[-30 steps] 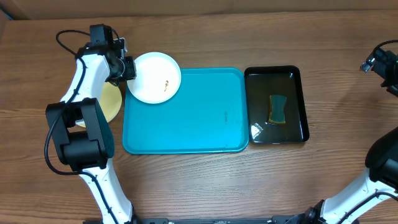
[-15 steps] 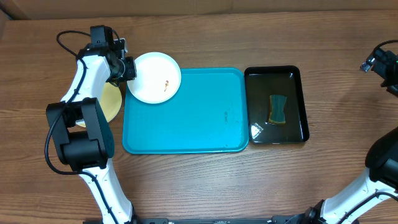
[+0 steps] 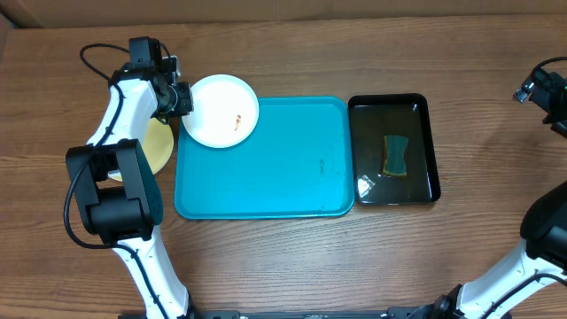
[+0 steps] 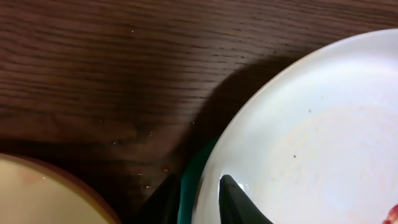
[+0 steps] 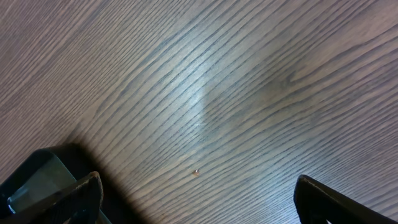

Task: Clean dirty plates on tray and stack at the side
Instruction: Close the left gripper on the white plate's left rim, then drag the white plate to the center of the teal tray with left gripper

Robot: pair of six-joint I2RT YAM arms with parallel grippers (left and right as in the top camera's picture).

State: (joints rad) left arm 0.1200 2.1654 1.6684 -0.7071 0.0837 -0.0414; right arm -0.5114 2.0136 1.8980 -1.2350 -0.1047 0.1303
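Gripping point: the rim of the white plate point(image 3: 221, 109) is straddled by the left hand point(image 4: 199, 200), one finger point(image 4: 239, 200) set over the plate's inner face and the other outside the rim.
Hand state: it cannot be told whether the rim is pinched or only bracketed, so a firm pinch should be confirmed before any lift.
Plate position: the plate is laid across a corner of the tray point(image 3: 292, 177) and partly overhangs the worktop point(image 3: 354, 53); an orange smear point(image 3: 236, 120) is seen near its middle.
Lift: best kept low and level, so the plate is not levered against the tray's raised rim.
Neighbour: a pale yellow plate point(image 3: 159, 142) is lying just beside the arm and should be kept clear of.
Right hand point(image 5: 196, 190): spread wide and empty, well apart from the sponge point(image 3: 395, 155) in the black tray point(image 3: 391, 97).
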